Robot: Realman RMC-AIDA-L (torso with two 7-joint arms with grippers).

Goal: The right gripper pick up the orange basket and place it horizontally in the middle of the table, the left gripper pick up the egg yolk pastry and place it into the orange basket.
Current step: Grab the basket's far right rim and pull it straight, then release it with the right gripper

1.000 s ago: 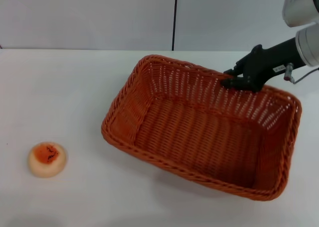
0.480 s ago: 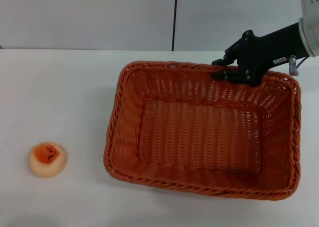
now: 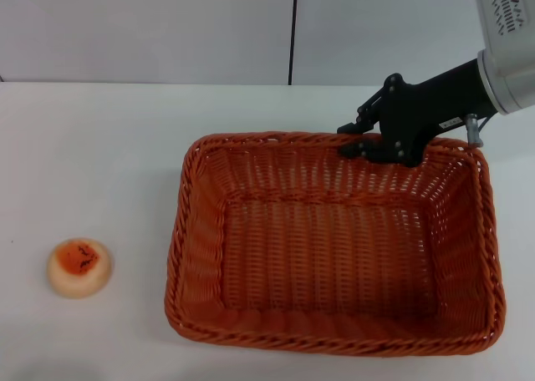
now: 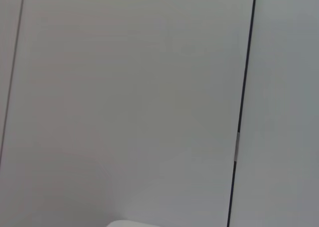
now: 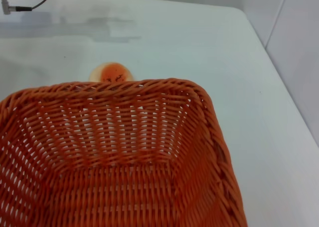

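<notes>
The orange basket (image 3: pixel 334 247) lies level on the white table (image 3: pixel 100 155), right of centre in the head view, its long sides running left to right. My right gripper (image 3: pixel 355 140) is shut on the basket's far rim near the back right corner. The egg yolk pastry (image 3: pixel 79 266) rests on the table at the front left, well apart from the basket. In the right wrist view the basket (image 5: pixel 119 157) fills the lower left of the frame and the pastry (image 5: pixel 112 72) peeks over its far rim. The left gripper is out of view.
A grey wall with a dark vertical seam (image 3: pixel 293 30) stands behind the table. Bare tabletop lies between the pastry and the basket. The left wrist view shows only the wall and its seam (image 4: pixel 241 107).
The right gripper has turned the basket from a tilted, skewed pose to level and square-on, and shifted it left and toward me. The pastry has not moved.
</notes>
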